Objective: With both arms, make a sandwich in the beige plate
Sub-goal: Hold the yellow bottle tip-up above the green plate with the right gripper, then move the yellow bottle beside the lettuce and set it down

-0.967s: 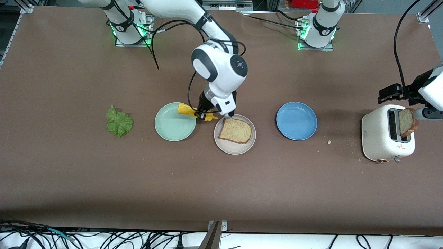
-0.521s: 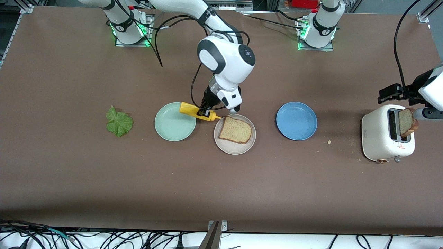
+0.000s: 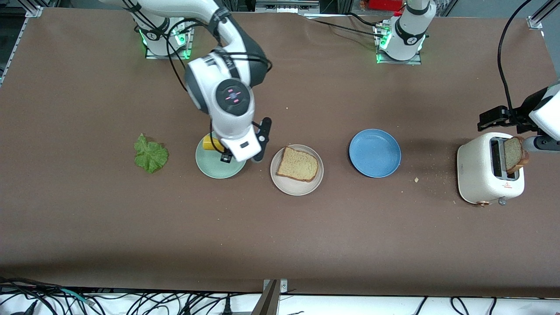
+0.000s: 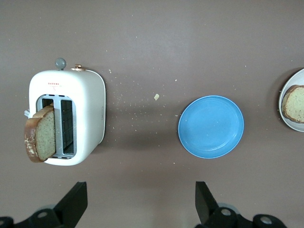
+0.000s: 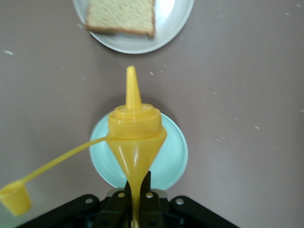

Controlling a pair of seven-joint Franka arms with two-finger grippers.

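brown table (image 3: 87, 218), yellow bottle (image 5: 135, 137) pinched in right gripper (image 5: 137, 199) over mint plate (image 5: 173, 161), mostly arm-hidden; left gripper (image 4: 141, 202) spread wide.

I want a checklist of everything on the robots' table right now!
Surface: brown table, crumbs near the toaster.
Job's things: one bread slice on the beige plate; another in the toaster; lettuce on the table.
Clutter: green plate, blue plate.
Pincers: right pincer shut on a yellow bottle over the green plate; left pincer open above the table beside the toaster.
Cables: along the table's near edge.
Surroundings: a red object and metal frames beyond the far edge.
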